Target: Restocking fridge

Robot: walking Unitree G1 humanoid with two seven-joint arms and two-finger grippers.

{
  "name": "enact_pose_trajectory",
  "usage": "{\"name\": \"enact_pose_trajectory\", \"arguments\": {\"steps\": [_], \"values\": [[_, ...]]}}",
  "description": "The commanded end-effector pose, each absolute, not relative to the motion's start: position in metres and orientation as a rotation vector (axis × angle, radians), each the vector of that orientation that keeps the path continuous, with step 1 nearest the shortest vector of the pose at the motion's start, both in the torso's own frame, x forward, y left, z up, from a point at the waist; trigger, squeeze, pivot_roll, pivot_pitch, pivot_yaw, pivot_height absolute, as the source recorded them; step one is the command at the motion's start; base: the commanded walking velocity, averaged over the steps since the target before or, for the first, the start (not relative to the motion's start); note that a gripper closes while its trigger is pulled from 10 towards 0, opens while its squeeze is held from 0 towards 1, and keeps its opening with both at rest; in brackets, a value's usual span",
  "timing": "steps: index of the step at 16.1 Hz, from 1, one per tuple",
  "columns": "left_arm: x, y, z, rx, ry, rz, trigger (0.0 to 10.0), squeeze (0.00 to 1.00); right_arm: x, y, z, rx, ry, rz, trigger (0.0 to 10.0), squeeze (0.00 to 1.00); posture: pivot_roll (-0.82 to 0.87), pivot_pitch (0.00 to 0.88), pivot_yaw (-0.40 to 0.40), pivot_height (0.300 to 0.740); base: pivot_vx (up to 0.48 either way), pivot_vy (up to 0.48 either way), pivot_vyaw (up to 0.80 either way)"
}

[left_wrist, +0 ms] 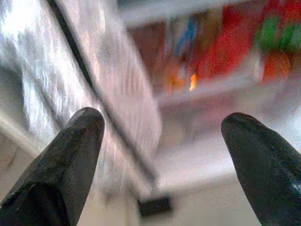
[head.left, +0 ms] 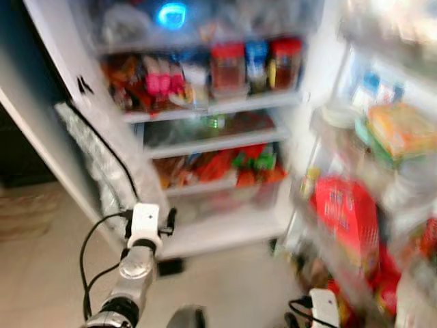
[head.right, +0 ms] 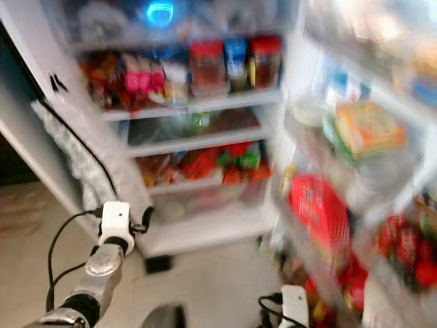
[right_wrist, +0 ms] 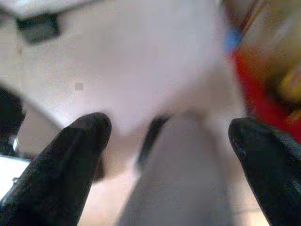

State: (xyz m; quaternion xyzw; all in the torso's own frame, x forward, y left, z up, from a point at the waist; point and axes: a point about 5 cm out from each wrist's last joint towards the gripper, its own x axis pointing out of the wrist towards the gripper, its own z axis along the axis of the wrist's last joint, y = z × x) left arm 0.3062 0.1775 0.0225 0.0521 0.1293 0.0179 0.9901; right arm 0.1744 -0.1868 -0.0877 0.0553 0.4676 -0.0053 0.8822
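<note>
The white fridge stood open before the robot, the whole scene smeared with blur. Its shelves were crowded: red-lidded jars and pink bottles sat on an upper shelf, and red and green packets filled a lower one, reaching to the shelf's front edge. The bottom white shelf held only faint clear shapes and had the most free room. To the right, the open door's racks carried a large red packet standing at the rail low down and an orange-yellow box lying flat on top of containers higher up. The left gripper was raised in front of the fridge's lower left edge, close to the silvery crinkled side panel with a black cable running down it; its two black fingers stood wide apart with nothing between them. The right gripper hung low near the foot of the door racks, its fingers likewise spread wide and empty. Pale beige floor lay open between the two arms, with a small dark block at the fridge's base.
</note>
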Motion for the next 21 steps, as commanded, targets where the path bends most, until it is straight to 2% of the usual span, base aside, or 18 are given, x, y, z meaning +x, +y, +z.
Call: {"name": "enact_pose_trajectory", "arguments": {"steps": [1, 4, 6, 8, 10, 11, 18, 21], "values": [[0.295, 0.19, 0.006, 0.081, 0.381, 0.066, 10.0, 0.0, 0.174, -0.187, -0.088, 0.117, 0.986, -0.009, 10.0, 0.0, 0.05, 0.066, 0.056, 0.645, 0.0, 0.0, 0.0], [0.271, 0.206, -0.019, 0.136, 0.548, 0.071, 10.0, 0.0, 0.175, -0.187, -0.088, 0.119, 0.984, -0.008, 10.0, 0.0, 0.06, 0.073, 0.057, 0.645, 0.0, 0.0, 0.0], [0.238, 0.221, -0.044, 0.149, 0.734, 0.122, 10.0, 0.0, 0.175, -0.187, -0.088, 0.118, 0.984, -0.007, 10.0, 0.0, 0.07, 0.076, 0.054, 0.645, 0.0, 0.0, 0.0], [0.223, 0.225, -0.055, 0.173, 0.811, 0.118, 10.0, 0.0, 0.175, -0.187, -0.087, 0.119, 0.981, -0.006, 10.0, 0.0, 0.06, 0.08, 0.053, 0.645, 0.0, 0.0, 0.0], [0.219, 0.221, -0.058, 0.157, 0.824, 0.117, 10.0, 0.0, 0.176, -0.187, -0.087, 0.14, 0.961, -0.021, 10.0, 0.0, 0.06, 0.088, 0.052, 0.65, 0.0, 0.0, 0.0], [0.222, 0.214, -0.058, 0.139, 0.805, 0.092, 10.0, 0.0, 0.176, -0.188, -0.087, 0.137, 0.965, -0.02, 10.0, 0.0, 0.06, 0.088, 0.051, 0.665, 0.0, 0.0, 0.0], [0.225, 0.208, -0.056, 0.14, 0.784, 0.073, 10.0, 0.0, 0.176, -0.187, -0.087, 0.139, 0.976, -0.014, 10.0, 0.0, 0.06, 0.088, 0.053, 0.729, 0.0, 0.0, 0.0], [0.224, 0.208, -0.057, 0.137, 0.786, 0.072, 10.0, 0.0, 0.176, -0.186, -0.087, 0.151, 0.971, -0.014, 10.0, 0.0, 0.06, 0.088, 0.054, 0.729, 0.0, 0.48, 0.0]]}}
